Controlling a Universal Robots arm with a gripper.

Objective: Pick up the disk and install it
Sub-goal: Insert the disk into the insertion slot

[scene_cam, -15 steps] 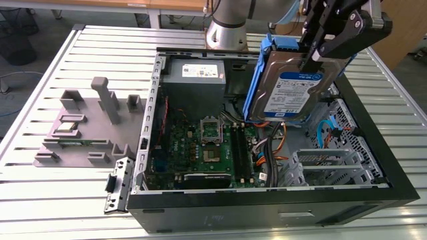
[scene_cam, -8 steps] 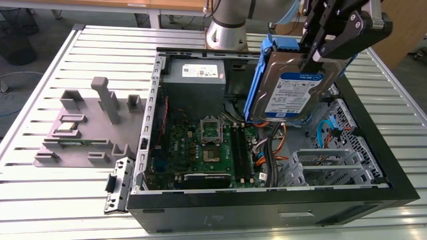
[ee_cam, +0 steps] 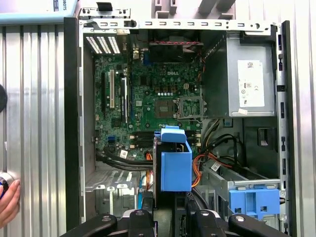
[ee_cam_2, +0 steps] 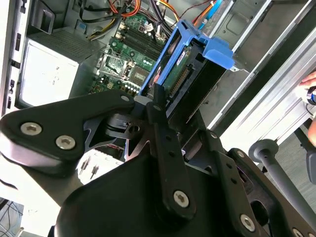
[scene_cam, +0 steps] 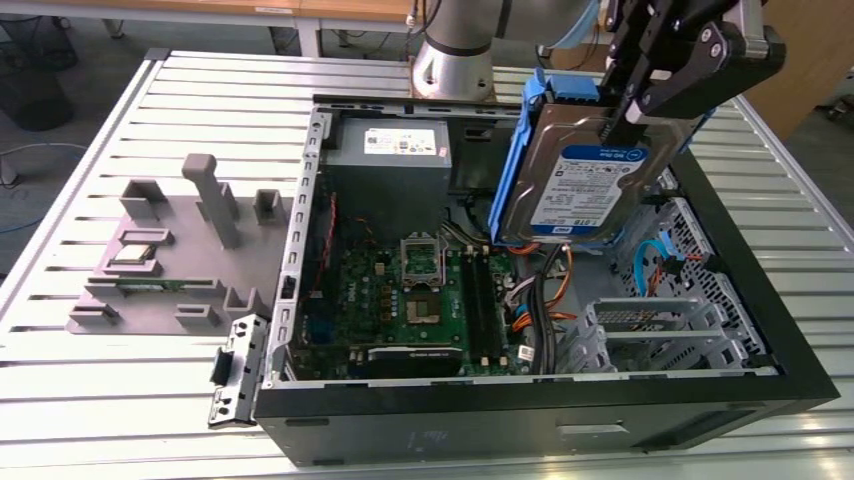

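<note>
- Gripper [ee_cam_2: 170, 106] hard against the lens in the second wrist view: black links and screws, fingers [ee_cam_2: 160, 118] closed tight on the disk [ee_cam_2: 180, 74], pinching it near one end.
- Disk [scene_cam: 581, 185] held upright in the air over the open case [scene_cam: 534, 405], label toward the exterior view, blue rails along its sides.
- Seen edge-on in the first wrist view, blue rail of the disk [ee_cam: 175, 165] uppermost, with the board [ee_cam: 148, 98] beneath it.
- Orange and black cables just beside the disk's lower end.
- Power supply [scene_cam: 390, 150] in the case's far corner in the exterior view, near the disk but apart from it.
- Blue bracket [ee_cam: 254, 202] seated in the drive cage, apart from the disk.
- Grey fixture [scene_cam: 174, 250] on the slatted table [scene_cam: 80, 400], at the exterior view's left of the case.
- Hand [ee_cam: 7, 202] at the table's edge in the first wrist view, well apart from the case.
</note>
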